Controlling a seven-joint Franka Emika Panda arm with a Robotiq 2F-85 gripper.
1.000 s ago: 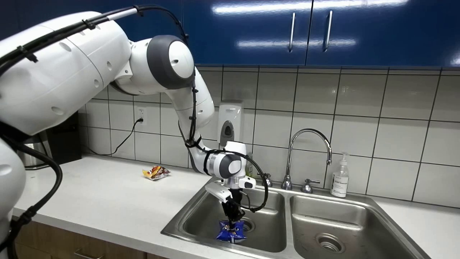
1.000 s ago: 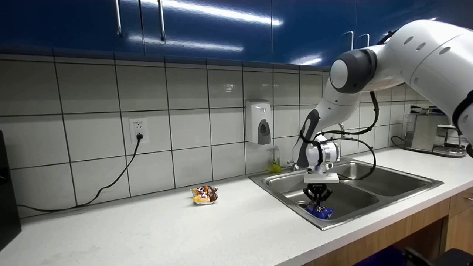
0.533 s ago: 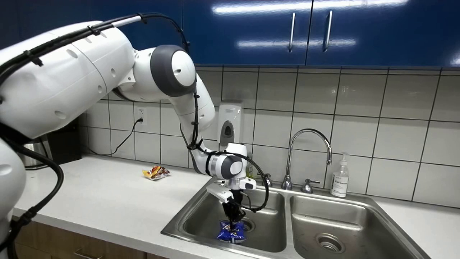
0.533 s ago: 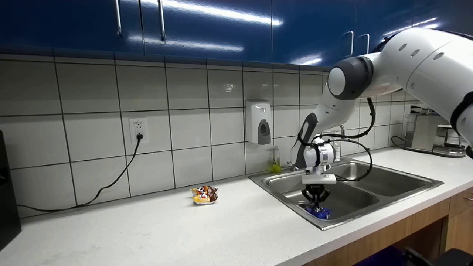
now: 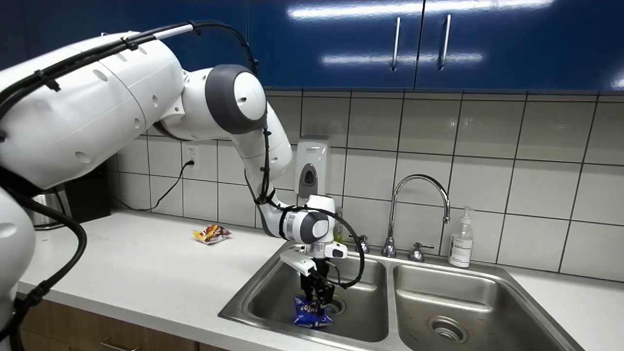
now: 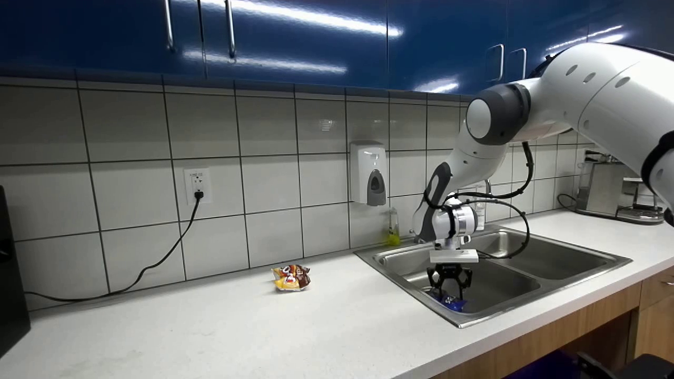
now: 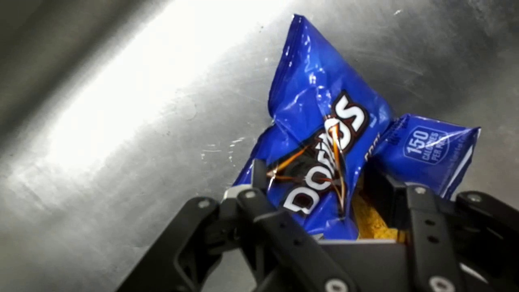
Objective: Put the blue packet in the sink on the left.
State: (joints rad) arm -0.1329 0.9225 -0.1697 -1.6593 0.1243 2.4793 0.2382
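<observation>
The blue packet (image 7: 316, 73), creased and printed with white lettering, lies in the left basin of the sink (image 5: 360, 312). Both exterior views show it low in that basin, close to the front wall. My gripper (image 7: 320, 182) points down over it with jaws spread apart. In the wrist view one finger (image 7: 259, 176) stands over the packet's left edge and the other beside its right fold. Whether either finger still touches it, I cannot tell. A yellow patch shows between the packet and the right finger. In an exterior view the parted fingertips of the gripper (image 6: 451, 296) straddle the packet (image 6: 454, 303).
A yellow and brown snack packet (image 5: 212, 234) lies on the counter left of the sink. The right basin (image 5: 468, 287) adjoins across a metal divider. Behind stand the curved faucet (image 5: 419, 178), a pump bottle (image 5: 461, 243) and a wall dispenser (image 5: 312, 165).
My gripper was shut on the blue packet and its jaws have now spread apart. The arm has come down slightly. The packet has shifted a little within the left basin.
</observation>
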